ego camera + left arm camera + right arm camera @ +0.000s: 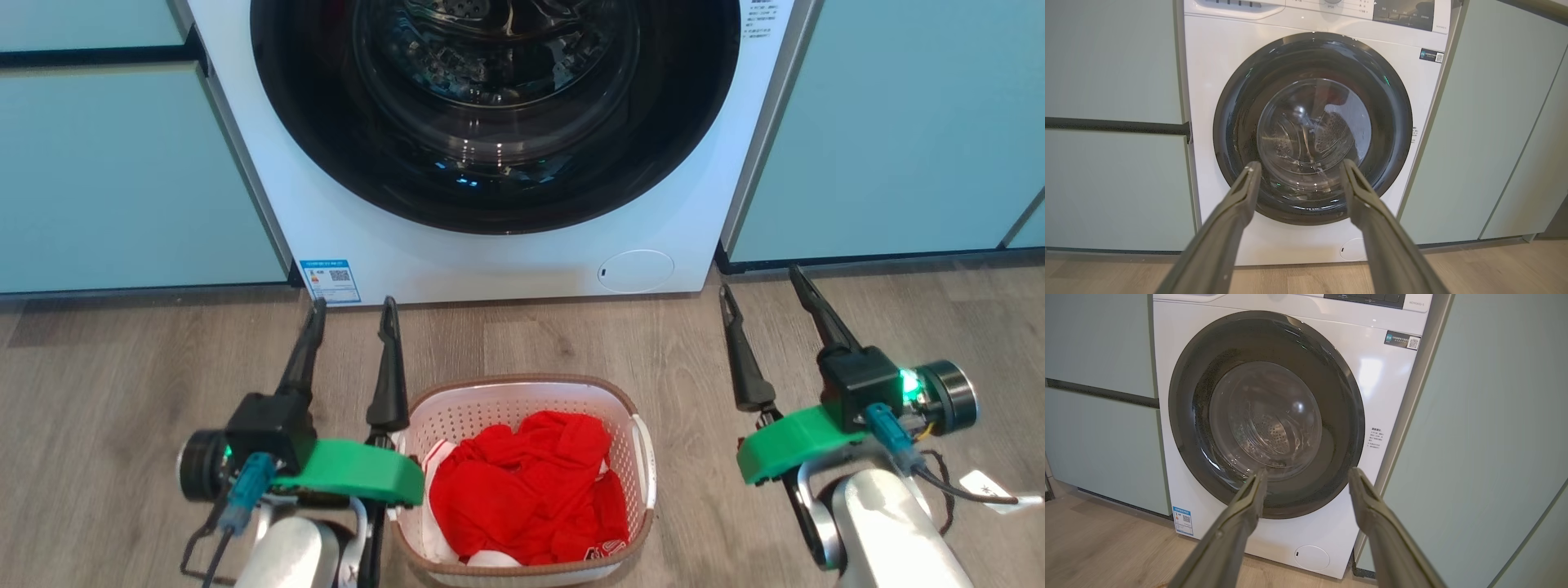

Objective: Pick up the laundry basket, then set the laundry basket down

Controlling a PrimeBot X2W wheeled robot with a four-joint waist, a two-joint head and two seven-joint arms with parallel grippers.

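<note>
The laundry basket [629, 425], white perforated plastic with a brown rim, stands on the wood floor in the head view's lower middle, holding red cloth [531, 490]. My left gripper [353, 306] is open just left of the basket, its inner finger beside the basket's left rim. My right gripper [758, 280] is open well to the basket's right, apart from it. Both point at the washing machine. In the left wrist view my left gripper [1298, 165] holds nothing; in the right wrist view my right gripper [1306, 473] holds nothing.
A white washing machine [367, 237] with a dark round door [490, 106] stands straight ahead, its door shut. Pale teal cabinets [122, 180] flank it on both sides. A white tag [988, 488] lies on the floor at the right.
</note>
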